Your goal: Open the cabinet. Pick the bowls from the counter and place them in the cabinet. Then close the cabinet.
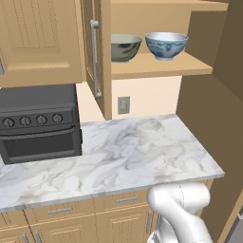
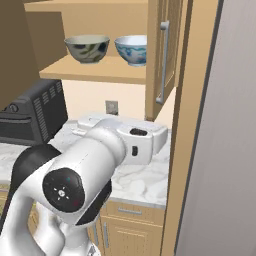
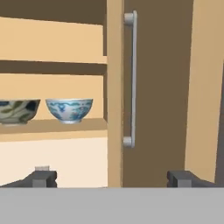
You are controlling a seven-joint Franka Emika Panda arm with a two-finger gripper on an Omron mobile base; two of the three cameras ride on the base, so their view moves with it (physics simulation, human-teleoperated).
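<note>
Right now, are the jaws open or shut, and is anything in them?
Gripper: jaws open wide and empty, facing the open cabinet door's handle. Both bowls sit on the cabinet shelf.

The cabinet (image 1: 156, 66) stood open, both light-oak doors swung out edge-on, silver bar handle (image 3: 131, 78) vertical on the right door. Olive-grey bowl (image 1: 124, 47) and white bowl with pale blue pattern (image 1: 166, 45) sat upright, side by side on the bottom shelf, close but apart, olive one to the left. The counter (image 1: 118, 156), white marble with grey veins, lay below.
</note>
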